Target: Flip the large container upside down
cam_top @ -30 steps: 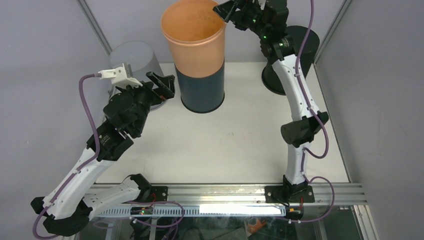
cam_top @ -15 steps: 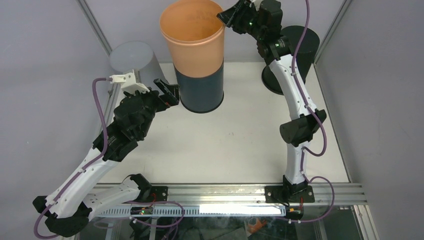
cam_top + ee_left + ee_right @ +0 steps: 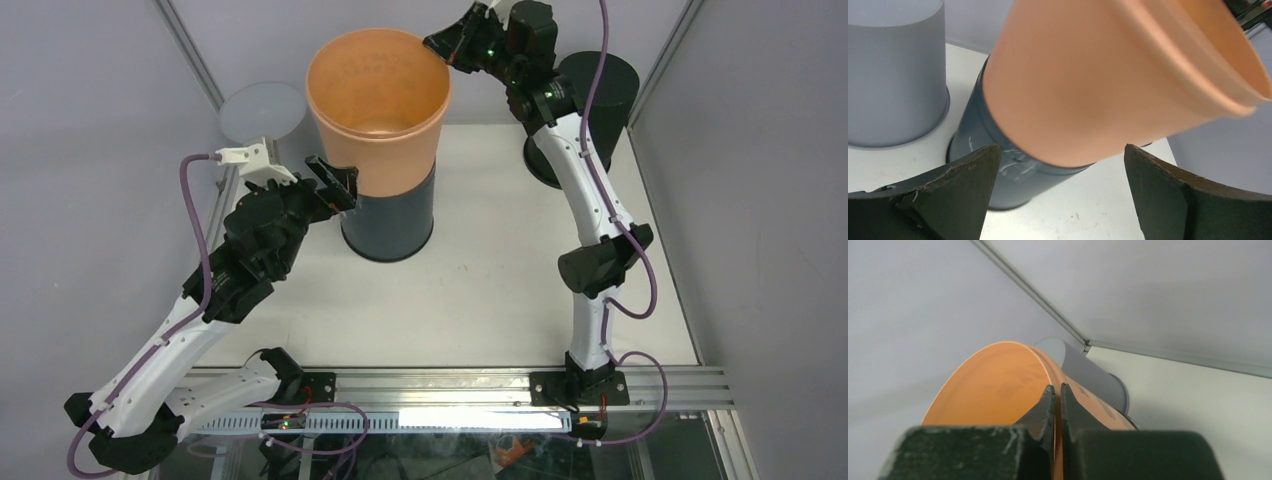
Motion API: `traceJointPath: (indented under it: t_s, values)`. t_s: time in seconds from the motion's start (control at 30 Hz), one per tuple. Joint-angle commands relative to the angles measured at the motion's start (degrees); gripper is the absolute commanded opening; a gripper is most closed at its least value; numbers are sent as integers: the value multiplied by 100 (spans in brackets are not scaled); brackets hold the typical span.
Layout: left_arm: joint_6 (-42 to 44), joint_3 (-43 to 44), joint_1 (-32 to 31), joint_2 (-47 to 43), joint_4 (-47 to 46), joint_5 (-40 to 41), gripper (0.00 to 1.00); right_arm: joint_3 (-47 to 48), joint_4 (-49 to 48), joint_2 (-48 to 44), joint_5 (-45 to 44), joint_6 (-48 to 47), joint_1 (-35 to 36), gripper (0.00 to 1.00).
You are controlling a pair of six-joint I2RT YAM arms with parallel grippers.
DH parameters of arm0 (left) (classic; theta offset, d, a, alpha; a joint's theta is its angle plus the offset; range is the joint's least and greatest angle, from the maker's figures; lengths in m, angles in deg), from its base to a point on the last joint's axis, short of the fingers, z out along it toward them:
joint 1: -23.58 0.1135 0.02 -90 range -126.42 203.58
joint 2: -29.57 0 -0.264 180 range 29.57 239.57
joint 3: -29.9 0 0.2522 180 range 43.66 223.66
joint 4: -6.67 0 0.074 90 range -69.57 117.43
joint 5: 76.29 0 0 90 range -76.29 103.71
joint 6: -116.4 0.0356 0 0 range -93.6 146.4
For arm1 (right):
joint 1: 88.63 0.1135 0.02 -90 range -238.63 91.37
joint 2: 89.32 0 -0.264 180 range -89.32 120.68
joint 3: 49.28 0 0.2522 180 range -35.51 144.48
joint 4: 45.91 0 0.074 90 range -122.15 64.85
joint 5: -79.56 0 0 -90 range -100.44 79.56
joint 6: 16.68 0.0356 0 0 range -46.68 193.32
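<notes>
**While One Claw Pinches the Rim, the Big Orange Pot Stands Mouth Up**

Where the two arms are bolted on at 6 o'clock, the white table (image 3: 480, 290) begins. The left gripper (image 3: 338, 186) is at about 9 o'clock from the middle of the table. Its two black fingers are spread wide apart and hold nothing. They point at the side of the pots and sit very close to it. I cannot tell if they touch it.

Just past them, at about 11 o'clock, stands the large orange plastic container (image 3: 375, 140). Its mouth faces up. Its bottom sits on top of an upturned dark blue-grey round container (image 3: 390, 225), which stands on the table. From the left wrist, the orange one looks tipped a little against the dark one.

At the far right edge of the orange rim is the right gripper (image 3: 446, 44). Its fingers are squeezed almost together, with the thin orange rim pinched between them.

At the back, at 10 o'clock, a light grey round cup (image 3: 262, 110) stands with its flat bottom up. At 1 o'clock stands a black round container (image 3: 612, 85), behind the right arm.
</notes>
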Motion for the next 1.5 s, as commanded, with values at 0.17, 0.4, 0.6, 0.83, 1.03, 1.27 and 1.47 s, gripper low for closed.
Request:
traceJointPath:
  t_s: [0.17,0.4,0.6,0.83,1.03,1.27,1.47]
  values:
    - [322,886,29,-222,-308,-512,99,88,-398,-633,-282,-464,341,0]
    - [407,1324,25,-205,-302,-707,99,56,-339,-800,-598,-785,562,0]
    - [245,1746,17,3,-119,-577,99,-69,-238,-1015,-846,-1033,597,58]
    - [-349,2339,29,416,556,-101,99,22,352,-1202,-1791,-1689,672,99]
    - [-604,2930,17,834,1076,21,99,-29,693,-1296,-1331,-1977,658,99]
    - [-809,3411,29,1172,1602,66,99,288,1102,-1036,-756,-1697,593,89]
    - [-924,3421,26,1263,1846,37,99,382,1400,-791,-467,-1481,527,89]
